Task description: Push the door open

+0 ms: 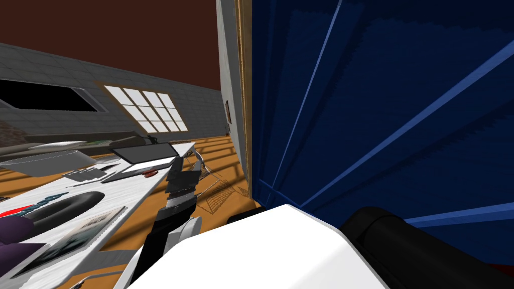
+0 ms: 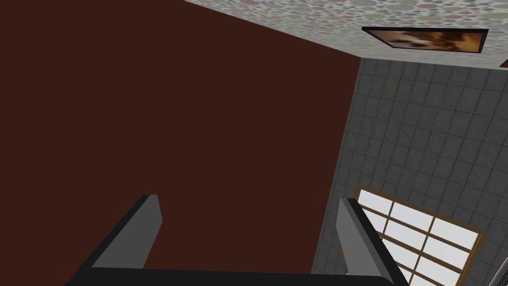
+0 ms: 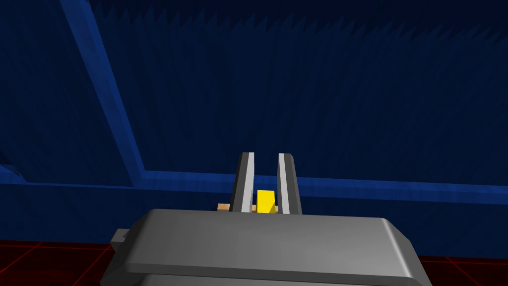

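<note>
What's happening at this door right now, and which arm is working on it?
The right gripper points at the dark blue door from close by. Its fingers are nearly together, with a small yellow block between them. In the head view the door stands close on the robot's right. The left gripper is open and holds nothing, and its arm is raised beside the white table.

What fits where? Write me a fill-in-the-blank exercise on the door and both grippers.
The door is ___ in colour.
The left gripper, holding nothing, is ___.
The right gripper has a ___ block between its fingers.
Missing words: blue; open; yellow.
</note>
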Motion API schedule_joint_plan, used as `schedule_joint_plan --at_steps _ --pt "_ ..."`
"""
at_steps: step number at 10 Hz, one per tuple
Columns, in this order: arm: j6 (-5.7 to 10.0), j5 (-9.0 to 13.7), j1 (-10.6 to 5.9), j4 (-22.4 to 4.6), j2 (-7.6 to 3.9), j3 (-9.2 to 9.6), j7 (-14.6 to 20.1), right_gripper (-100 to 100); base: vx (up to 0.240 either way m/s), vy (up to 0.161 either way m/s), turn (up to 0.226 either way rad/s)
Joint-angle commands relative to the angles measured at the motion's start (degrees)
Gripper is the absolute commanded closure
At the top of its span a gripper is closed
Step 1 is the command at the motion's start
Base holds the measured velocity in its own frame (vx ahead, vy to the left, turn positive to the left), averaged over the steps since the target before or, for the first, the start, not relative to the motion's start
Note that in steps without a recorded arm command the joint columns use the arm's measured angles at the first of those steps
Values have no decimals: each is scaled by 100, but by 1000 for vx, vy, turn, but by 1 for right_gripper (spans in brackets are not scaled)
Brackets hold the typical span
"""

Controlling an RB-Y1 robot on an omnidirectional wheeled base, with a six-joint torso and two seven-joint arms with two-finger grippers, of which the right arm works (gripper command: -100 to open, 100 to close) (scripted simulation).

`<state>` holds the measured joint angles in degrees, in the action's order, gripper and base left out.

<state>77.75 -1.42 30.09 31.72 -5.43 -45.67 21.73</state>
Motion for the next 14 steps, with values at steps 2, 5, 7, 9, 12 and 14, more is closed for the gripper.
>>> schedule_joint_plan --at_steps 2,5,7,9,12,14 --pt "11 -18 4 44 57 27 -7 100 0 0 0" --pt "1 -60 1 25 -44 101 42 100 5 -4 -11" --pt "1 -60 1 25 -44 101 42 100 2 -2 -6" --pt "1 -60 1 25 -44 101 42 100 0 0 0" --pt "1 -60 1 25 -44 101 42 100 0 0 0" --pt "-24 -99 -6 22 -135 177 85 100 6 -4 -8"
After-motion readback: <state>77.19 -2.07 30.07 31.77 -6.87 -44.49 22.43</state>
